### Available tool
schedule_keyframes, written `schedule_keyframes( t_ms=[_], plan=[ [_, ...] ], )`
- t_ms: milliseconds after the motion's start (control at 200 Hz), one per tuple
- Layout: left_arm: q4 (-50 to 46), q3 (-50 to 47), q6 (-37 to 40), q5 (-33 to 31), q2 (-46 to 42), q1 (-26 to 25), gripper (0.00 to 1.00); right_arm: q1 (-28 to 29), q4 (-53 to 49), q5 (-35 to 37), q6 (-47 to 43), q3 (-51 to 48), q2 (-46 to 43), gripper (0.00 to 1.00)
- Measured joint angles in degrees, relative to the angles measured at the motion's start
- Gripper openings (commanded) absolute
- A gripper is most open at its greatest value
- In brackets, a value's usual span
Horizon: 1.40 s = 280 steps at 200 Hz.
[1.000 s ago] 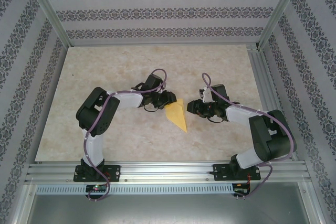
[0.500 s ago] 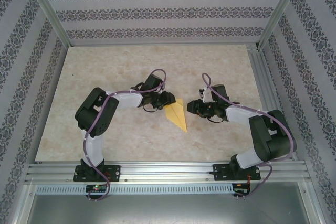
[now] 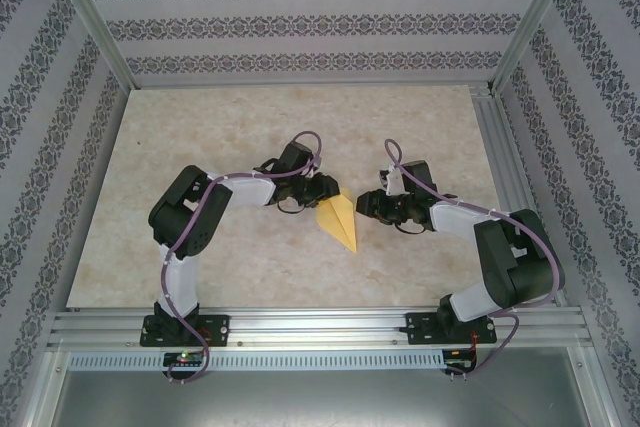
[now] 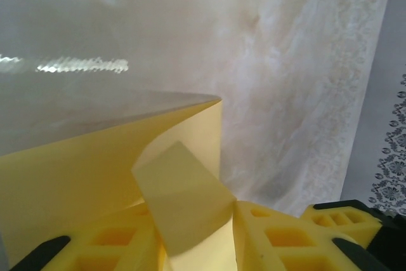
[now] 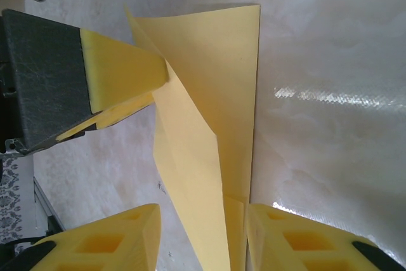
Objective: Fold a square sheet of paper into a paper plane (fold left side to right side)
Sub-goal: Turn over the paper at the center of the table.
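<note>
Pale-yellow sheet of paper (image 3: pixel 337 219) sits near the middle of the table (image 3: pixel 250 117), a little toward the near edge, between the two grippers. From above it reads as a slim pointed shape: broad end toward the far edge, tip toward the near edge and slightly right.

Left gripper (image 3: pixel 327 195) is at the paper's broad end, on its left side. Left wrist view: fingers (image 4: pixel 273 236) stand partly apart, with a curled flap of the paper rising in the gap between them. The rest of the sheet lifts away beyond as a bowed wall. Cannot tell whether either pad presses the flap.

Right gripper (image 3: pixel 362 208) is just right of the paper, facing the left one. Right wrist view: fingers (image 5: pixel 114 239) are partly open with nothing clamped. The paper's narrow folded length runs down between them, close by the right-hand finger and well clear of the other. One layer lies flat on the table. A second layer tilts up toward the left gripper's yellow fingertip, which meets the paper's raised edge.
</note>
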Motion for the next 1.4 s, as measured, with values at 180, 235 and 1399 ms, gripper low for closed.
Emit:
schedule_keyframes(
  t_ms=[180,235,1399],
  plan=[
    [0.9,0.0,0.0,0.1,0.0,0.0,0.24,0.0,0.0,0.0,0.0,0.0,-0.1,0.42],
    [1.2,0.0,0.0,0.2,0.0,0.0,0.22,0.0,0.0,0.0,0.0,0.0,-0.4,0.42],
    [-0.3,12.0,6.7,3.6,-24.5,0.0,0.06,-2.4,15.5,-14.8,16.0,-3.8,-29.0,0.94]
  ],
)
